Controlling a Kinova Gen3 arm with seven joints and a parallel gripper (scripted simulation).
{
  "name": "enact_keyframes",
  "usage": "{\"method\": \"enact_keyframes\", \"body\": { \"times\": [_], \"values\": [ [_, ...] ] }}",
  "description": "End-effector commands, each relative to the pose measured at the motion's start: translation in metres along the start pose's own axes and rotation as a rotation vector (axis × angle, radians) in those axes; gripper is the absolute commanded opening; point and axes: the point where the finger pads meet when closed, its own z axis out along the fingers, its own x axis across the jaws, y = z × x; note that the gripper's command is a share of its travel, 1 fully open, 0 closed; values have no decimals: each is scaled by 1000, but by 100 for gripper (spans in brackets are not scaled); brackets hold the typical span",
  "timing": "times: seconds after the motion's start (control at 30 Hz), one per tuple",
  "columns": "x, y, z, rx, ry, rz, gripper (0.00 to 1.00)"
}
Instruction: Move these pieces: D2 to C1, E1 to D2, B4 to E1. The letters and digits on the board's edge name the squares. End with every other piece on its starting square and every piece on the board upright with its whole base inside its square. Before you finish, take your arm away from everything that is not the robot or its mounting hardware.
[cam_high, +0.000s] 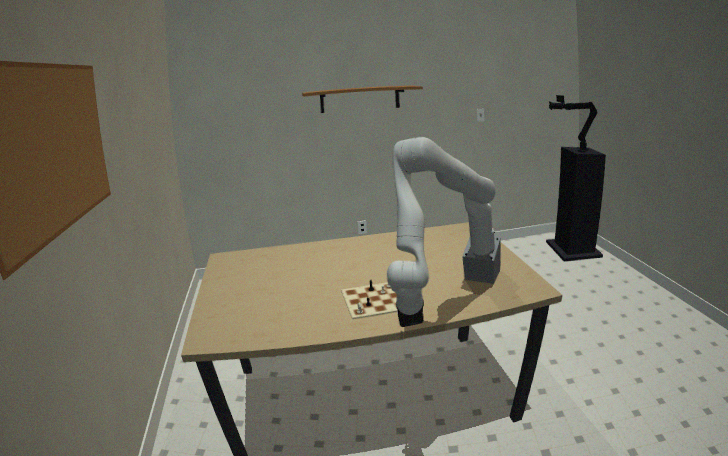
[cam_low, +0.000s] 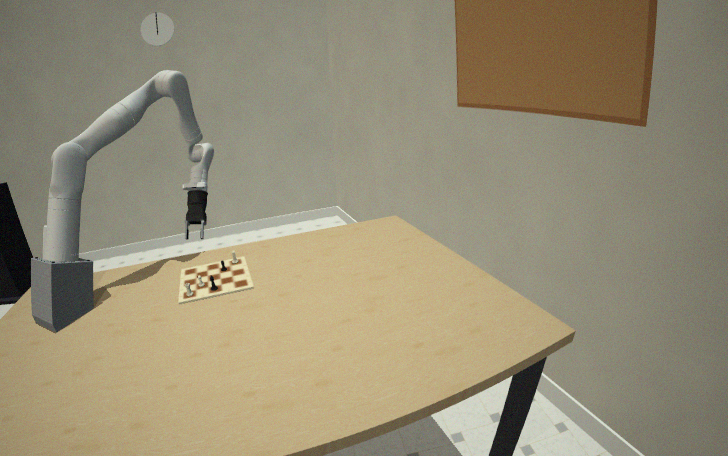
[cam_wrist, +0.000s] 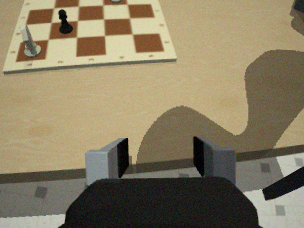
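The chessboard (cam_high: 369, 314) (cam_low: 225, 293) (cam_wrist: 107, 61) carries five upright pieces. A silver-white piece (cam_high: 359, 308) (cam_low: 234, 258) (cam_wrist: 31, 46) stands on a corner dark square, at the near left in the wrist view. A small black piece (cam_high: 368, 302) (cam_low: 223, 266) (cam_wrist: 64, 24) stands diagonally inward from it. A taller black piece (cam_high: 370, 286) (cam_low: 213, 284) and two more white pieces, one (cam_high: 383, 290) (cam_low: 200, 281) more inward and one (cam_low: 188, 290) near a corner, stand farther back. The edge letters are too small to read. My gripper (cam_low: 194, 236) (cam_wrist: 160, 151) is open and empty, high beside the board, near the table's front edge.
The wooden table (cam_high: 279, 300) (cam_low: 376, 333) (cam_wrist: 75, 110) bears the board and the grey arm base (cam_high: 481, 266) (cam_low: 60, 292). The arm hides the board's right part in the top view. Its shadow falls on the table beside the board.
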Motion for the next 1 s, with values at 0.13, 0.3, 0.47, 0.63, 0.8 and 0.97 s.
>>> {"method": "enact_keyframes", "body": {
  "times": [0.13,0.3,0.47,0.63,0.8,0.97],
  "values": [
    [0,0,2,26,-14,-8,100],
    [0,0,2,26,-14,-8,100],
    [-2,-2,4,51,-27,-12,100],
    [-2,-2,4,51,-27,-12,100],
    [-3,-3,7,75,-40,-16,100],
    [-4,-5,9,100,-52,-21,100]
  ]
}}
